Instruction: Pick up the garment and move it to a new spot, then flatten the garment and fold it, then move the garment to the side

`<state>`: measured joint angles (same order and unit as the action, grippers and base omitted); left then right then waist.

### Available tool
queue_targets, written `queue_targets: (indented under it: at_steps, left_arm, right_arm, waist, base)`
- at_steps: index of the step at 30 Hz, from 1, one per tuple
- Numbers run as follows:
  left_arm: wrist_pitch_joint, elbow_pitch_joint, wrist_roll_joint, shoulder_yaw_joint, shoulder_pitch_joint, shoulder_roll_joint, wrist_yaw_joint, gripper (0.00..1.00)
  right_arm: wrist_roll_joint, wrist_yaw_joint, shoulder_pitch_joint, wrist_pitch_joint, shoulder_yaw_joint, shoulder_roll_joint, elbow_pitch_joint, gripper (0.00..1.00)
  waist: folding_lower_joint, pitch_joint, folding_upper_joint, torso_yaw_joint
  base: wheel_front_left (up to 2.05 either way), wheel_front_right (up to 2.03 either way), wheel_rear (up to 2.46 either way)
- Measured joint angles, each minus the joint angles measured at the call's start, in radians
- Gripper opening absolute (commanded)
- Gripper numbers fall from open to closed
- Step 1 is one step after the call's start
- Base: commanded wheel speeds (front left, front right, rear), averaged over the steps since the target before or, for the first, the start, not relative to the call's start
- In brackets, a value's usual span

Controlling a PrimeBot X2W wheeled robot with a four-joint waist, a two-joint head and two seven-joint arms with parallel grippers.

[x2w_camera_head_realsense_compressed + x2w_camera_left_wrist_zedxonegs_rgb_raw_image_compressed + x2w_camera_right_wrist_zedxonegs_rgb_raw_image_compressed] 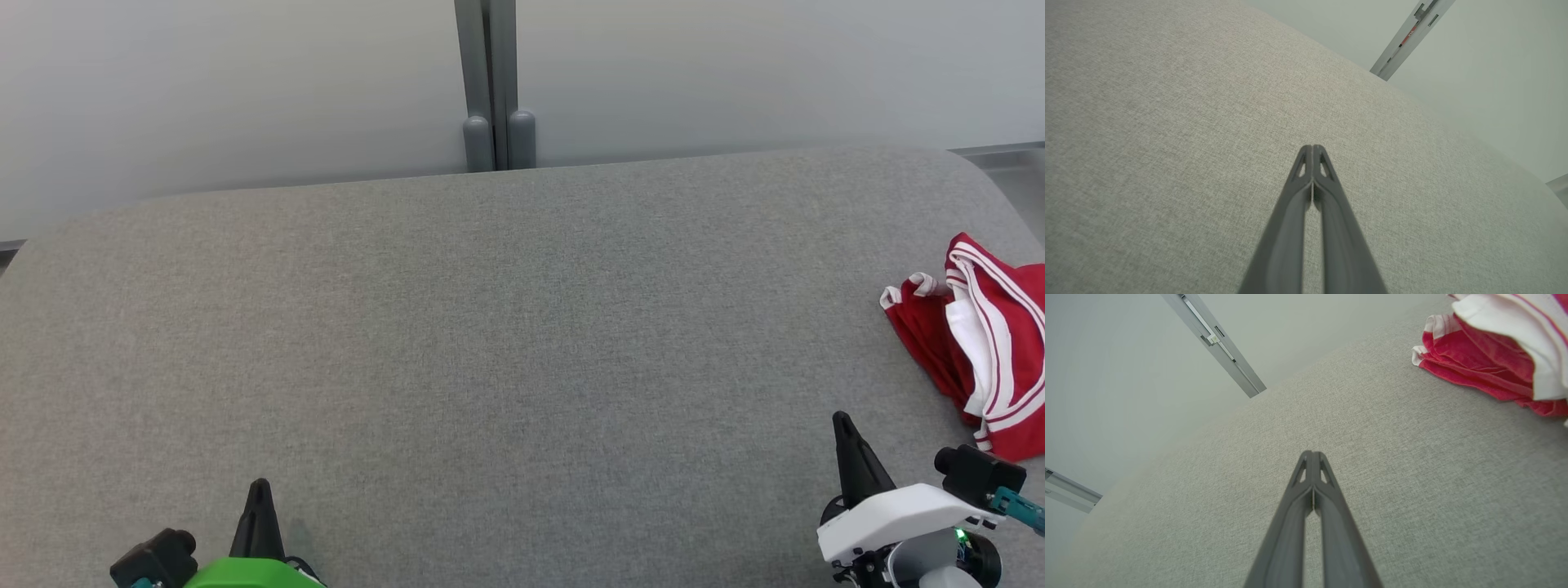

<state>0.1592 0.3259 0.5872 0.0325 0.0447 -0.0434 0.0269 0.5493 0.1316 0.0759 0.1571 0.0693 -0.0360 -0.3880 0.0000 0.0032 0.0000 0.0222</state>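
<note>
Red garment [992, 351] lies bunched at the right edge of the head view, mid-height, layers lapped over one another, part running out of frame. Left gripper [260, 483] at lower left and right gripper [840, 418] at lower right: both pinched shut, nothing between the fingers, clear of the cloth. This fits either a heap waiting to be lifted or a rough fold already set aside; the next move can't be settled from here. Garment: soft, limp red knit with white bands and thin piping. Surface [490, 327]: grey woven fabric, padded look, rounded corners. Fingers long, dark, tapered, with triangular cut-outs near the tips.
</note>
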Motion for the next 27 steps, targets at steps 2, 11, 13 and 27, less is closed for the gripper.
queue_targets:
  at_steps: [2,11,13,27]
  left_arm:
    - [-0.008,-0.002,0.036,-0.004,-0.007,0.0,0.004,0.0]
    - [-0.044,-0.013,0.164,-0.024,-0.022,0.0,0.017,0.0]
    - [-0.05,-0.015,0.188,-0.027,-0.027,0.0,0.017,0.0]
    - [-0.097,-0.029,0.364,-0.052,-0.056,0.0,0.035,0.0]
  right_arm:
    - [0.035,0.0,0.0,-0.009,0.002,0.0,0.005,0.0]
    - [0.168,0.0,0.002,-0.043,0.007,-0.002,0.023,0.0]
    - [0.196,0.0,0.002,-0.051,0.008,-0.002,0.026,0.0]
    - [0.378,0.0,0.006,-0.096,0.015,-0.004,0.05,0.0]
  waist:
    - [0.0,0.0,0.0,0.0]
    - [0.0,0.0,0.0,-0.002]
    - [0.0,0.0,0.0,-0.003]
    - [0.0,0.0,0.0001,-0.006]
  base:
    - [0.0,0.0,0.0]
    - [0.0,0.0,0.0]
    - [0.0,0.0,0.0]
    - [0.0,0.0,0.0]
